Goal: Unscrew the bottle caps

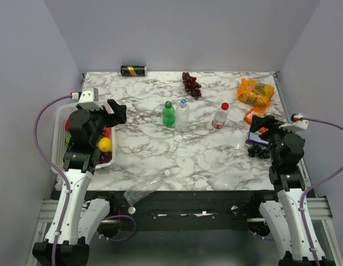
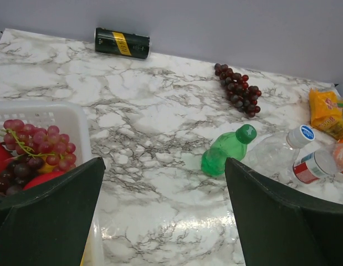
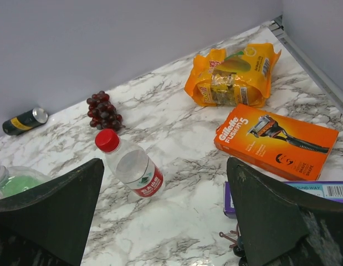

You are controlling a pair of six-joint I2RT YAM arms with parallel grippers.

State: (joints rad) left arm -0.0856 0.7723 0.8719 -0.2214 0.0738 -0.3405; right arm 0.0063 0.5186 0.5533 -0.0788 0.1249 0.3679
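Bottle [image 1: 146, 188], long and clear, overhangs near table [image 1: 215, 166] edge; left pincer [image 2: 163, 166], right pincer [image 3: 164, 163] gape empty.

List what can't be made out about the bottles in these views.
- Long clear bottle: top view only, too small to tell how tight its cap sits.
- Red-label bottle: left wrist view, cap clipped by the picture's edge.
- Green bottle: right wrist view, only a sliver shows above the right gripper's finger.
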